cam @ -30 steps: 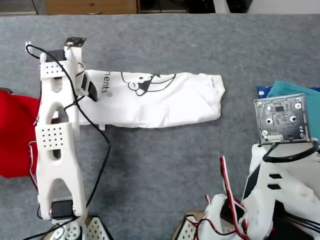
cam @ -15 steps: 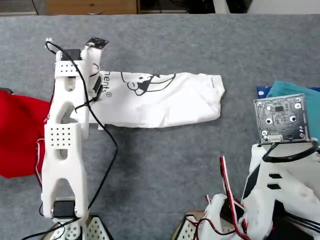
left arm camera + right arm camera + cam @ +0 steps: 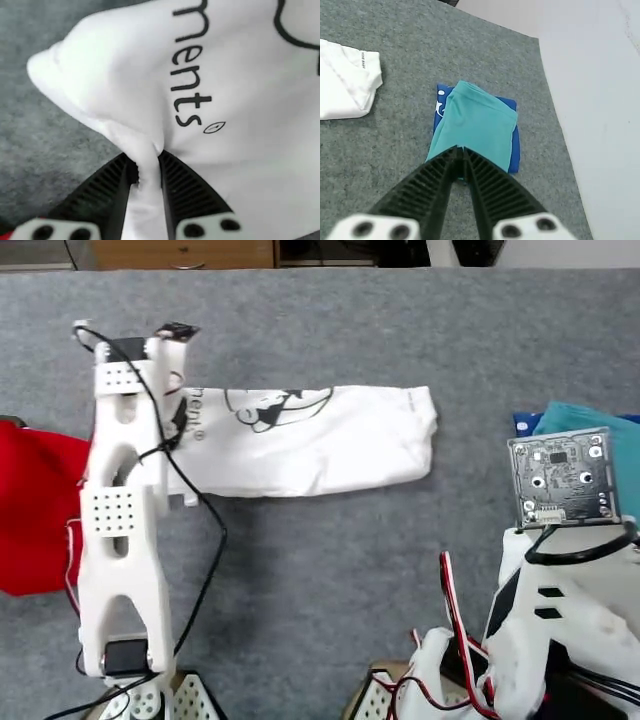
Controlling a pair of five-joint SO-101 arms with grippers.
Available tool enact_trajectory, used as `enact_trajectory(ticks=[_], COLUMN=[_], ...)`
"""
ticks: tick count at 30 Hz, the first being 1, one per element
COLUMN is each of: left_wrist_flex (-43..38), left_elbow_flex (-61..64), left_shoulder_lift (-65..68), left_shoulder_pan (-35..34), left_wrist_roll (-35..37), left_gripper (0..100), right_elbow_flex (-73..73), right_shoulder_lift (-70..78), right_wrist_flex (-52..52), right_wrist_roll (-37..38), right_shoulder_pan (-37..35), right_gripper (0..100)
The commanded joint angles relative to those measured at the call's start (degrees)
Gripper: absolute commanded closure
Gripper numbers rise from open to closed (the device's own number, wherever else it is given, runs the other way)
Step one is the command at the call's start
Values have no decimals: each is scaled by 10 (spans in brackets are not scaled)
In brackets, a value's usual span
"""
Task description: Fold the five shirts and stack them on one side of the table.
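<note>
Pinching a ridge at the printed end of the white shirt (image 3: 310,440), our left gripper (image 3: 147,172) grips limp, light cloth that we judge is best taken by its edges, while our right gripper (image 3: 460,155) is closed on nothing.

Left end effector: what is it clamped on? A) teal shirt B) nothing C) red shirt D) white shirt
D: in the left wrist view the left end effector is pinched shut on a fold of the white shirt, right beside its black lettering.
</note>
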Motion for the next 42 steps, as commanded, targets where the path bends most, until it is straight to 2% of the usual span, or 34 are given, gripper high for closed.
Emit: enact_trajectory(ticks=[1,6,14,20,26,31,36,42], left_wrist_flex=[9,9,11,11,11,11,10,7], left_elbow_flex=[-52,-91,-85,23,216,325,338,275], left_shoulder_lift=[-32,-29,-50,-162,-320,-414,-437,-432], left_shoulder_pan=[-38,-55,-40,-5,66,147,239,324], left_wrist_roll=[-6,-25,-22,-22,-19,26,106,205], left_gripper=[982,982,983,983,983,982,982,982], right_elbow_flex=[-2,-2,-1,0,0,-1,0,30], right_shoulder_lift=[-1,-1,-1,-1,-1,-2,-11,-48], right_wrist_flex=[8,8,8,8,8,8,9,9], right_wrist_roll=[3,3,3,2,2,2,4,25], right_shoulder_pan=[7,7,7,7,7,7,7,8], right_gripper=[993,993,993,993,993,993,993,993])
